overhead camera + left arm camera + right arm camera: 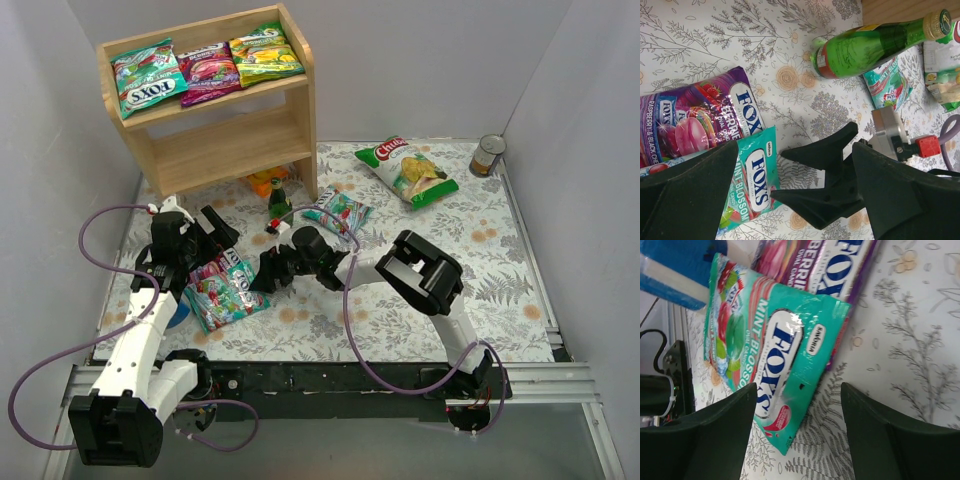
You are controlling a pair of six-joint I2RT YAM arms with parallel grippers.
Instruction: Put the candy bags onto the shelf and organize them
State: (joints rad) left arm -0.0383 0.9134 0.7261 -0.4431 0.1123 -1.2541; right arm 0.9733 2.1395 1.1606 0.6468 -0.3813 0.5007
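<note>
The candy bags were glossy, crinkled pouches, flat and rectangular. We counted three on the top tier of the light wooden shelf [305,130]: a teal bag [148,78], a magenta bag [207,72] and a yellow-green bag [264,54], side by side, long axes running front to back. Three more lay on the flowered cloth [480,270]. A mint bag [775,355] overlapped a berries bag [830,260] between both grippers, their long axes parallel and slanted to the table edge. Another teal pouch [337,212] lay near a green bottle [865,47]. The left gripper [215,232] had its black fingers spread wide above the cloth, holding nothing. The right gripper [797,440] also stood spread apart over the mint bag's end.
</note>
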